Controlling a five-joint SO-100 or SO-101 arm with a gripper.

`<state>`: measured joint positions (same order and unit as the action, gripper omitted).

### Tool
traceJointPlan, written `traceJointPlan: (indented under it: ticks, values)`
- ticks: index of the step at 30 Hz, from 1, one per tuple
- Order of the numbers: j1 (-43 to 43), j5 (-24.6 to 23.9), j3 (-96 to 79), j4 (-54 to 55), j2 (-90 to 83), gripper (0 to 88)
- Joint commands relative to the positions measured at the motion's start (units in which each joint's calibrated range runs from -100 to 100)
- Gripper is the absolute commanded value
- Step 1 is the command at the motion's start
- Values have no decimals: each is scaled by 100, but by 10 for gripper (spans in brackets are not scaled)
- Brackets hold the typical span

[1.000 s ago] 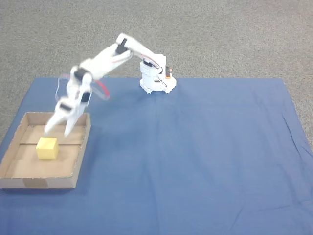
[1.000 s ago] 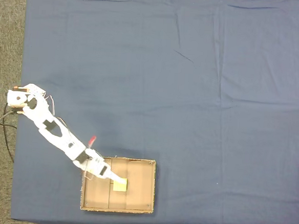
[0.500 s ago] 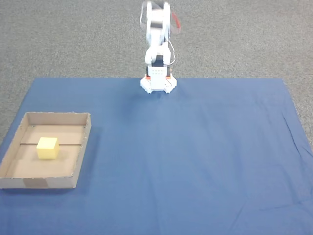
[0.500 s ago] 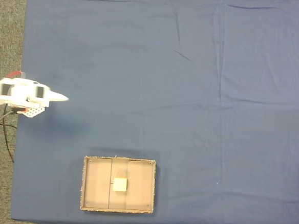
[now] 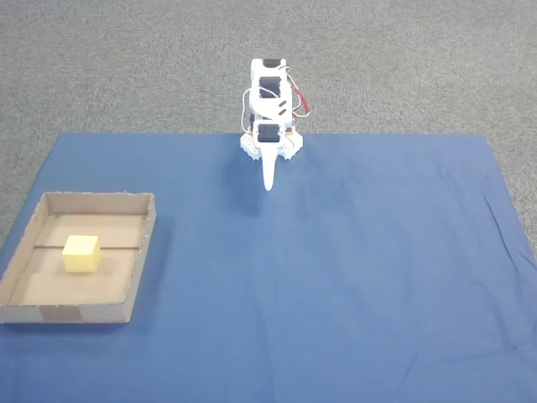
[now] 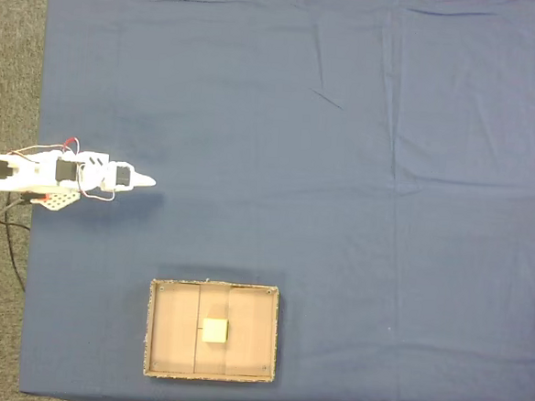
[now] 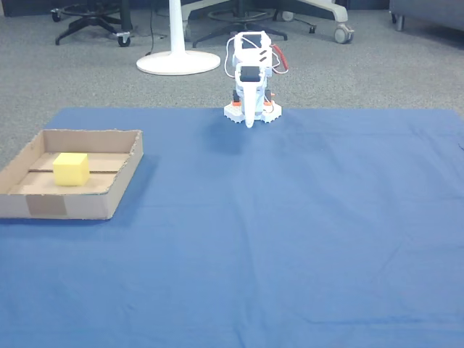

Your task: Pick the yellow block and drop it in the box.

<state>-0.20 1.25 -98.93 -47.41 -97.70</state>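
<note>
The yellow block (image 5: 81, 254) (image 6: 213, 331) (image 7: 71, 169) lies inside the box (image 5: 139, 260) (image 6: 265, 336) (image 7: 116, 188), near the seam across its floor. The box is a shallow brown cardboard tray on the blue cloth. The white arm is folded over its base at the cloth's edge. My gripper (image 5: 269, 183) (image 6: 148, 182) (image 7: 249, 122) hangs there with its fingers together and nothing between them, far from the box.
A blue cloth (image 5: 336, 277) covers the table, with grey carpet around it. The arm's base (image 5: 270, 145) stands at the middle of the far edge in a fixed view. Chair legs and a white stand base (image 7: 177, 61) sit on the floor behind.
The arm swung away from over the box and folded back over its base. Its gripper then tipped down toward the cloth. The yellow block stayed in the box.
</note>
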Motion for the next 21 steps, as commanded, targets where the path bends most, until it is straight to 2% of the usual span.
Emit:
traceJointPlan:
  ticks: [1,7,21]
  values:
    - [-15,44,-89,-33,6,2]
    - [-15,-88,-89,-33,6,2]
    - [-86,-29,-89,-33,6,2]
